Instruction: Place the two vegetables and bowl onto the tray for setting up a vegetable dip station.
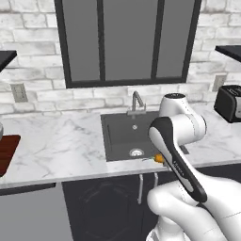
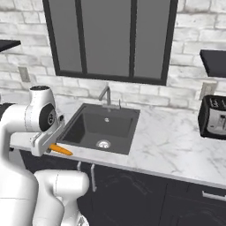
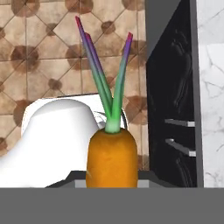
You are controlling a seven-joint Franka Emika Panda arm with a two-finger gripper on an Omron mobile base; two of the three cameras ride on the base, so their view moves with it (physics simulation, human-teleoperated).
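Gripper (image 2: 52,148) closed on the carrot (image 3: 112,157), held out past the counter's front edge over the floor — tray (image 1: 7,153) sits far left on the counter, well apart, so a long swing could shake the carrot loose and drop it.

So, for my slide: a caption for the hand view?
Carrot held in the jaws, leafy top pointing away, above the tiled floor.

A white marble counter (image 1: 56,141) runs under a dark window (image 1: 127,40). A dark sink (image 1: 129,134) with a tap (image 1: 136,101) sits in it. A bit of orange carrot (image 1: 160,158) peeks out beside the white arm (image 1: 181,141). The red-brown tray (image 1: 7,153) lies at the left edge, a toaster (image 1: 229,103) far right.
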